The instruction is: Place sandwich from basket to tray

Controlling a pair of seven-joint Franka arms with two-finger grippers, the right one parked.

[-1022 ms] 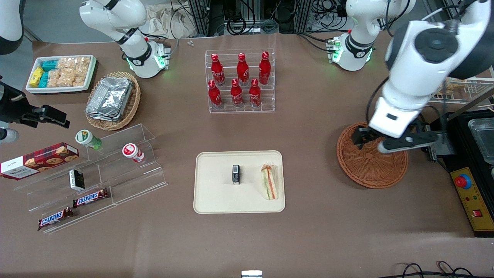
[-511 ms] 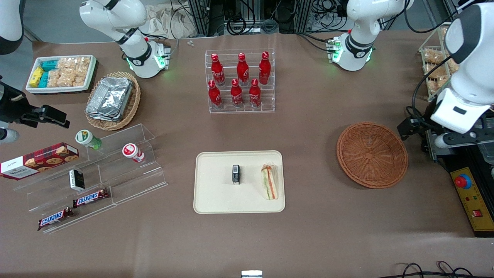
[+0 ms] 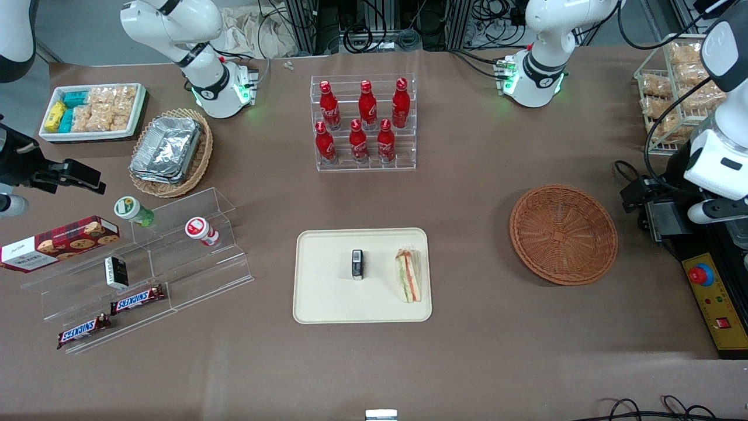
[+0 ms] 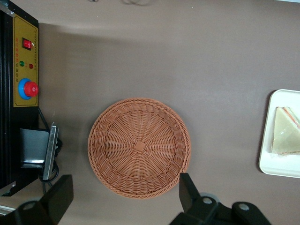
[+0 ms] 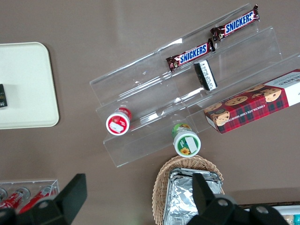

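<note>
Front view, with the parked arm's end of the table at the left and the working arm's at the right. A white bin of snack packets [image 3: 92, 111] stands beside a tan wicker basket holding foil containers [image 3: 170, 152]. Nearer the camera, a clear stepped display [image 3: 143, 266] carries a chocolate-chip cookie box [image 3: 57, 241], two Snickers bars [image 3: 110, 316] and two small lidded cups [image 3: 166, 220]. At mid-table a clear rack holds six red Coca-Cola bottles [image 3: 363, 120].

The cream tray [image 3: 327, 292] lies nearer the camera than the rack. On it rest a small black-and-white box [image 3: 357, 264] and, beside that at the tray's edge toward the working arm, the sandwich [image 3: 408, 275], flat on the tray surface.

The reddish-brown basket [image 3: 563, 234] sits on the table toward the working arm's end, apart from the tray; nothing is seen inside it.

The gripper [image 3: 672, 216] hangs at the working arm's end of the table, just past the basket's rim, above a black control box with a red button [image 3: 700, 273]. In the left wrist view the gripper [image 4: 124, 199] shows its fingers [image 4: 190, 187] spread wide, holding nothing, with the basket [image 4: 139, 146] between them. The sandwich [image 4: 286, 136] lies well apart from the gripper, the whole basket between them.
</note>
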